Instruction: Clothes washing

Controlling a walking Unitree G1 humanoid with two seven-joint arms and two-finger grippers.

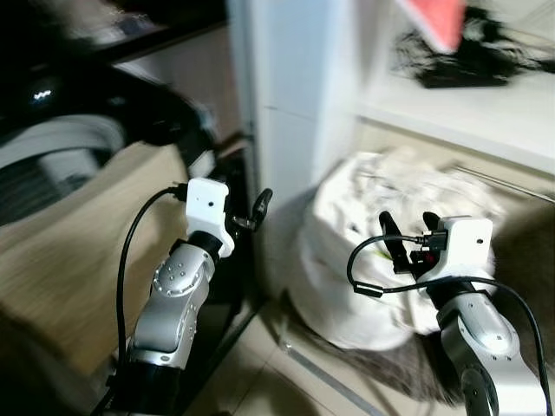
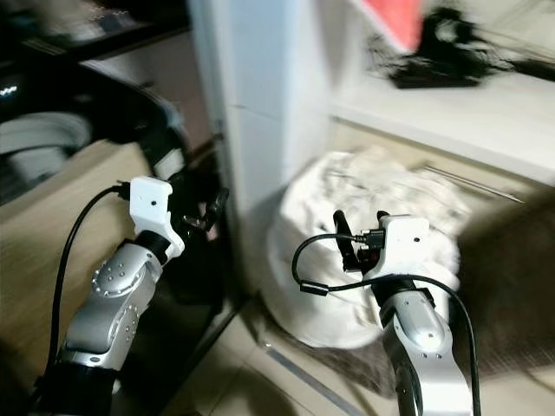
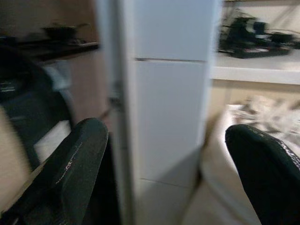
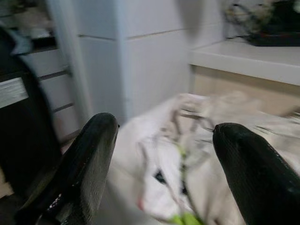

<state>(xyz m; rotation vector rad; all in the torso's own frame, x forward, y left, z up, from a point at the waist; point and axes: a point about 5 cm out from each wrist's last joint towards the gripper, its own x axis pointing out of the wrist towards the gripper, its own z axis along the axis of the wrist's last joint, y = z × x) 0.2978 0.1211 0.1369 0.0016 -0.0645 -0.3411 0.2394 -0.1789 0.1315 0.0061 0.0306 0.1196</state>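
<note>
Laundry (image 1: pixel 381 243), a white heap, sits on the floor beside a white pillar (image 1: pixel 286 130), just ahead of the right gripper (image 1: pixel 406 234). Left gripper (image 3: pixel 164 159) faces the pillar, fingers wide apart, empty. Right wrist view: fingers (image 4: pixel 89 154) spread wide, empty, laundry beyond.

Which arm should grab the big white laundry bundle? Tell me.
Right. The right gripper is open and faces the white cloth bundle, while the left gripper faces the white pillar.

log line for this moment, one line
task: clothes washing | left gripper: open, by white pillar | right gripper: open, facing white laundry bundle | view: blurred
</note>
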